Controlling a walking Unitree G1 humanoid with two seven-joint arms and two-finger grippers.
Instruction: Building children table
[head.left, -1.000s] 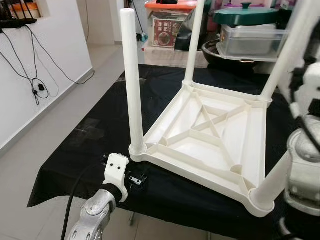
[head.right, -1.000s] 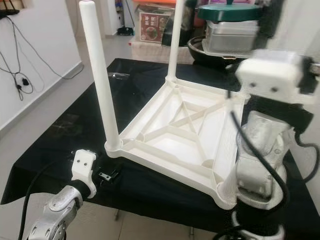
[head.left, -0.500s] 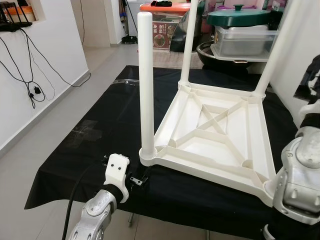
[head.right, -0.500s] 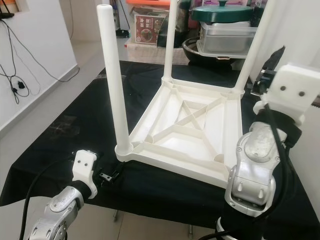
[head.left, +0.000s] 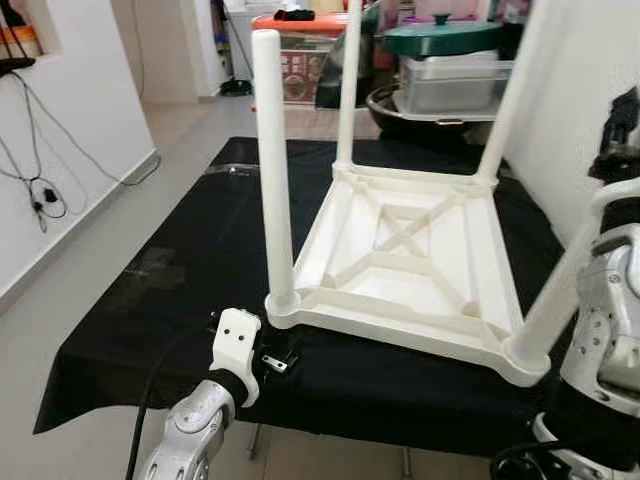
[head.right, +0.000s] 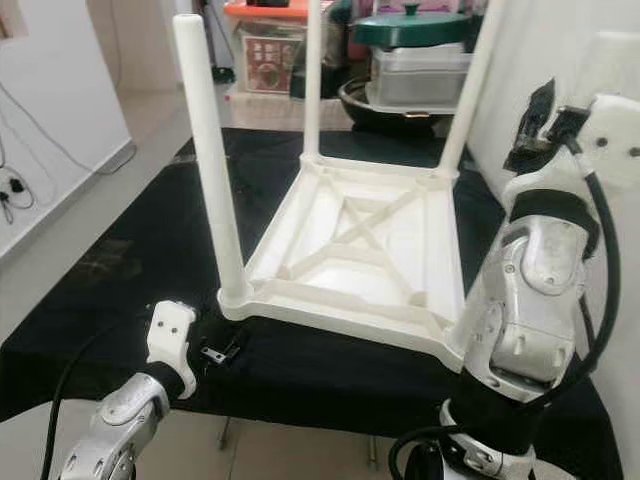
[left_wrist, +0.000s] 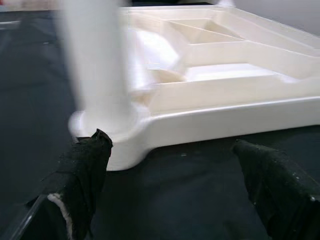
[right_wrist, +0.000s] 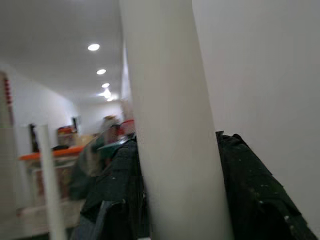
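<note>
Four legs up: the white plastic children's table (head.left: 410, 270) sits inverted mid-frame on black cloth (head.left: 150, 290). Light, stiff, slick. Your right gripper (right_wrist: 175, 200) clamps the near-right leg (right_wrist: 172, 125); left gripper (left_wrist: 170, 195) gapes wide at the near-left corner. Grip low.

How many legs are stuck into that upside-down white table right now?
4. Near-left leg and far-left leg stand free; far-right leg too; near-right leg sits partly behind the right arm, in the right end effector.
</note>
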